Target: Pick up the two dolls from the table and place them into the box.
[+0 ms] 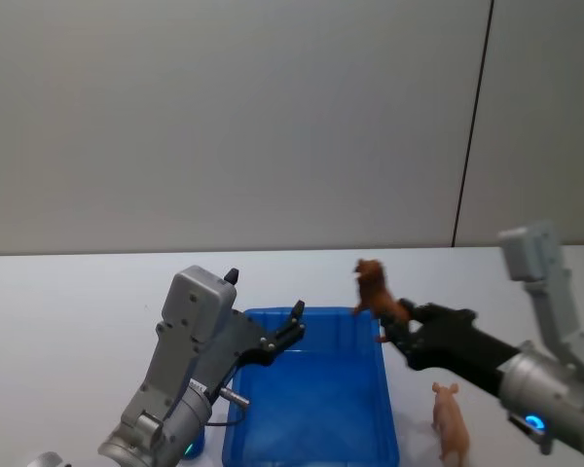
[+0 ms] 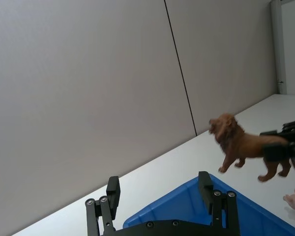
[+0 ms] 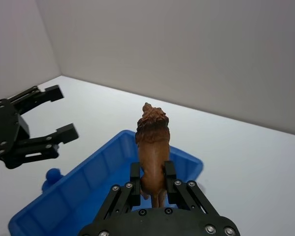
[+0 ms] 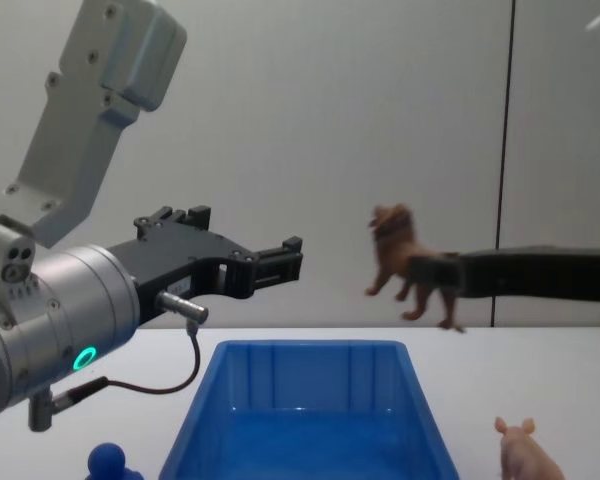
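Note:
A brown lion doll (image 1: 375,290) hangs in the air over the far right corner of the blue box (image 1: 311,409), held at its hindquarters by my right gripper (image 1: 394,326), which is shut on it. The right wrist view shows the lion (image 3: 151,137) upright between the fingers (image 3: 135,173) above the box (image 3: 88,182). A pink pig doll (image 1: 452,420) stands on the table just right of the box. My left gripper (image 1: 265,292) hovers open over the box's far left corner, holding nothing.
A small blue figure (image 4: 110,462) stands on the table left of the box, under my left arm. The white table runs back to a grey wall. The box (image 4: 310,400) holds nothing that shows.

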You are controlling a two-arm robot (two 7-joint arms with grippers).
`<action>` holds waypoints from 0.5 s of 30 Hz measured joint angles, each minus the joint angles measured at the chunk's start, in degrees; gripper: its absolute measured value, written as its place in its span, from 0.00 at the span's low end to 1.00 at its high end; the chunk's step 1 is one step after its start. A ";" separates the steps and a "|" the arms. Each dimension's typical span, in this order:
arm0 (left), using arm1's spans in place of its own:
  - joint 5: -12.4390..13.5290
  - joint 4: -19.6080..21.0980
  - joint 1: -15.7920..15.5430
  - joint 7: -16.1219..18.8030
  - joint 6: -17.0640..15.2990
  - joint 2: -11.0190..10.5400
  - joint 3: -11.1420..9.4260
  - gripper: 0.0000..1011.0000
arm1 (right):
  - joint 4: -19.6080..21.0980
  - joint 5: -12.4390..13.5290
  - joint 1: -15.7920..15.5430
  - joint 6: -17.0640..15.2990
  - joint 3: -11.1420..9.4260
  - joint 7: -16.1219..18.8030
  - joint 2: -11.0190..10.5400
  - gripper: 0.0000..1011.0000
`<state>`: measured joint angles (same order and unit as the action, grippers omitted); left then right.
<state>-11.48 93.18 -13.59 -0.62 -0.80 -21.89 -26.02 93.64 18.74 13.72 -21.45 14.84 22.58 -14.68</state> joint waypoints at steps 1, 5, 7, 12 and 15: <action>0.00 0.00 0.00 0.00 0.00 0.00 0.00 0.99 | -0.82 -0.31 0.67 -0.53 0.58 0.67 0.66 0.27; 0.00 0.00 0.00 0.00 0.00 0.00 0.00 0.99 | -2.48 -1.12 1.91 -1.48 1.70 1.89 1.99 0.31; 0.00 0.00 0.00 0.00 0.00 0.00 0.00 0.99 | -3.10 -1.47 2.32 -1.78 2.12 2.27 2.45 0.35; 0.00 0.00 0.00 0.00 0.00 0.00 0.00 0.99 | -4.99 -2.63 3.44 -2.21 3.37 3.25 3.66 0.52; 0.00 0.00 0.00 0.00 0.00 0.00 0.00 0.99 | -5.79 -3.24 3.83 -2.11 3.81 3.48 4.04 0.62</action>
<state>-11.48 93.18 -13.59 -0.62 -0.80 -21.90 -26.03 87.85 15.50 17.55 -23.57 18.65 26.05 -10.64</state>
